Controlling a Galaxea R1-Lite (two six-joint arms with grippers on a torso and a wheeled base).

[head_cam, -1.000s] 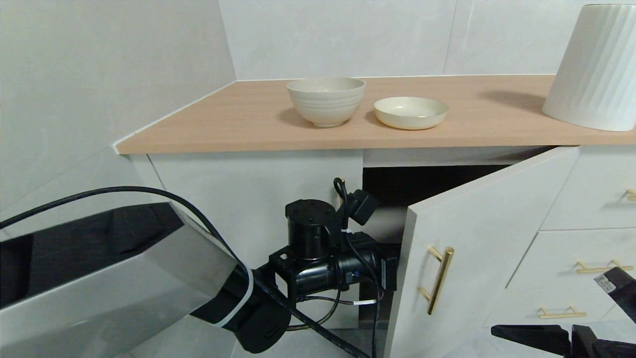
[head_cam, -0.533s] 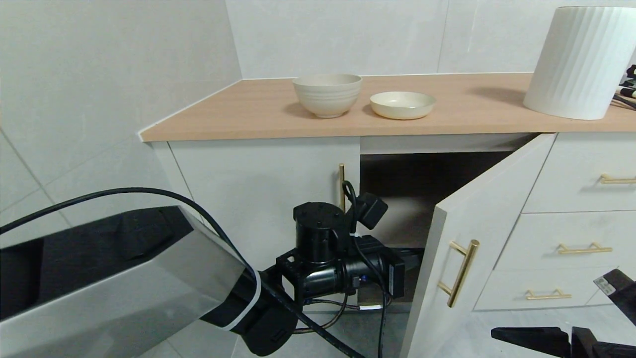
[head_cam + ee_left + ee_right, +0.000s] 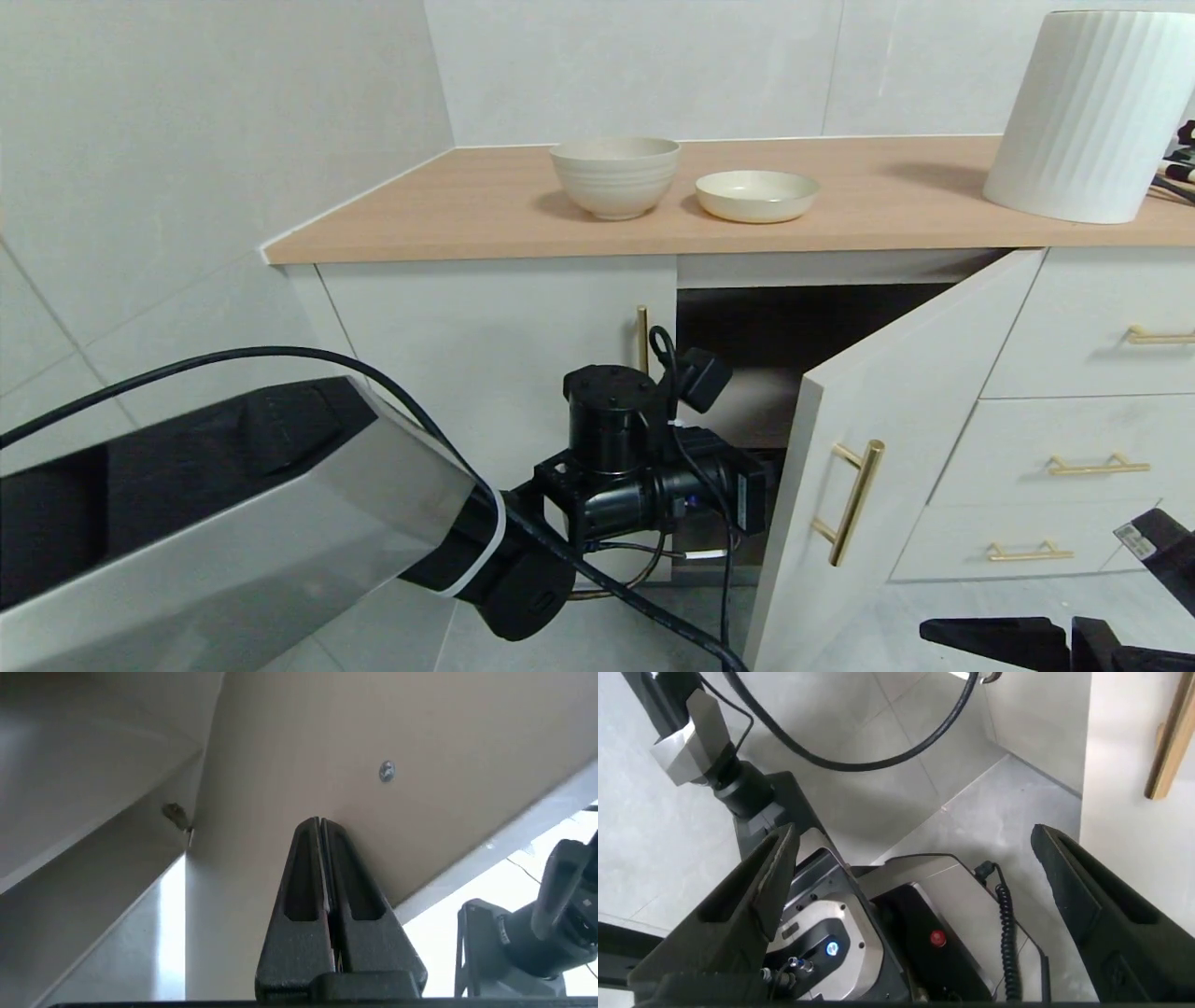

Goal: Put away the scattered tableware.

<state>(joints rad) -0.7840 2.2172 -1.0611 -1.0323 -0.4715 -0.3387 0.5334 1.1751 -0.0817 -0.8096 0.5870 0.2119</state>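
Head view, bowl [image 3: 614,175] beside dish [image 3: 757,195], cabinet door [image 3: 901,401] ajar

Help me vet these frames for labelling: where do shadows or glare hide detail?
Head view: the open cupboard interior is black, contents unreadable; bowl and plate cast soft shadows on the counter. Left wrist view: a blown-out bright strip beside the pale panel. Right wrist view: floor evenly lit, detail clear.

The countertop [image 3: 467,215] looked like matt, wood-grained board. The bowl [image 3: 614,175] was cream and satin, with faint ridged bands. The shallow dish [image 3: 757,195] to its right was smoother and slightly glossy. The open cabinet door [image 3: 906,401] was matt off-white, and its handle [image 3: 850,504] was brushed, brass-coloured metal. The wall tiles [image 3: 653,65] looked smooth.
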